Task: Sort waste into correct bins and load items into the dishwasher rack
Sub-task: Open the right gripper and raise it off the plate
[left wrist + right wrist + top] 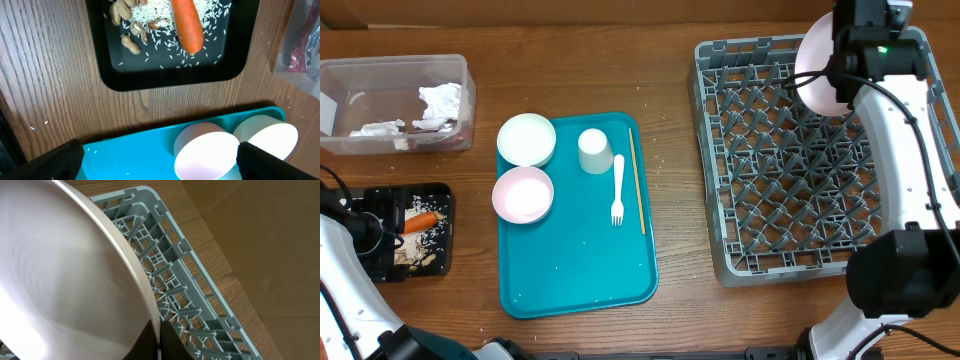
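Right gripper [159,341] clenched on pale pink plate's [65,270] rim. The plate is held on edge over dishwasher rack [760,180], upper right of overhead, likely to slot between pegs. Left gripper [160,160] splayed, empty, near black tray [115,82], lower left.

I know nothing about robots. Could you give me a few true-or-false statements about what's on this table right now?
The right hand grips the pale pink round plate over the grey plastic dishwasher rack. True.
Crumpled white paper napkins lie in the clear plastic tub. True.
The orange carrot lies in that tub. False: it lies in the black rectangular tray, among white rice grains.
The white plastic fork stands in the rack. False: it lies on the teal serving tray.
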Motion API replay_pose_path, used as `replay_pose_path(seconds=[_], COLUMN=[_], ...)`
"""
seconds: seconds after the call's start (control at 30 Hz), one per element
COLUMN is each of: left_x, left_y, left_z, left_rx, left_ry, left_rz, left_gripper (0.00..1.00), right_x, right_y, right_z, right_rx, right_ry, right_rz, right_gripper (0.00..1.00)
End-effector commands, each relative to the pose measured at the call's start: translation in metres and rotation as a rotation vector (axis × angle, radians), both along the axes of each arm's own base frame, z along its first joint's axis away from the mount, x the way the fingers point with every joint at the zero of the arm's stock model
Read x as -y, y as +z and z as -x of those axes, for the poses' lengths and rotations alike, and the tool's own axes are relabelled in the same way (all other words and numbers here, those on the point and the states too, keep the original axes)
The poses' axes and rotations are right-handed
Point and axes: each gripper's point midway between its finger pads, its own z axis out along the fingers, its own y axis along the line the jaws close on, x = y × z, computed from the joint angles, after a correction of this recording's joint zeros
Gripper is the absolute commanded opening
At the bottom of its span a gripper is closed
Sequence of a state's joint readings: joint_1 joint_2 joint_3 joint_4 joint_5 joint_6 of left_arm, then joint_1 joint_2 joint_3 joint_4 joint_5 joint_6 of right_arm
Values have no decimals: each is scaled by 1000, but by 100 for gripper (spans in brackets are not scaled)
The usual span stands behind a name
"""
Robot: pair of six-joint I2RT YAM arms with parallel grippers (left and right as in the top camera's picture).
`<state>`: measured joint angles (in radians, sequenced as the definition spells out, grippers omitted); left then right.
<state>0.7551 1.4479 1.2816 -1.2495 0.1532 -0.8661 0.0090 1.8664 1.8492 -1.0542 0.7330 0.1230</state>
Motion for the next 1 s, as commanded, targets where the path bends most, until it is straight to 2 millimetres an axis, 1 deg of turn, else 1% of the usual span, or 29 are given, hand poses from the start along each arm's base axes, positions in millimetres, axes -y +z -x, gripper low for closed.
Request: replay_pose_path(seconds=[0.0,0.1,0.23,0.47,0.57,0.7,0.73,0.77,0.8,0.87,0.97], left_x=[-1,-1,-1,-1,-1,-1,-1,-1,-1,-1,-1], left_y=[-3,-3,-3,-3,-3,-3,-3,-3,-3,-3,-3], left_z=[3,3,3,3,3,3,3,3,3,3,3], left_rx=[-15,-15,-15,-15,-15,-15,-15,-15,-15,-15,-15], left_ry=[22,22,22,22,22,22,22,22,22,22,22], left_rz=[3,3,3,3,3,3,3,3,3,3,3], left_gripper=[100,100,100,100,100,100,100,100,100,100,100], right_x=[-4,-11,-7,-17,-31,-60,-67,-74,-84,-96,-107], right_y=[-9,-21,-25,-28,-35,-48,-51,-53,-55,-51,-33], right_z=[-5,-8,-8,-12,-13,-11,-12,-12,-12,-11,-7], right_rx=[-27,-61,-71,-82,-99,-142,-147,-152,-157,-141,-79], right_ry=[-1,22,-17,15,61,145,163,186,214,229,200], right_rz=[51,79,185,192,153,83,68,44,15,-28,-109], right_gripper=[4,4,4,4,5,26,41,71,98,100,100])
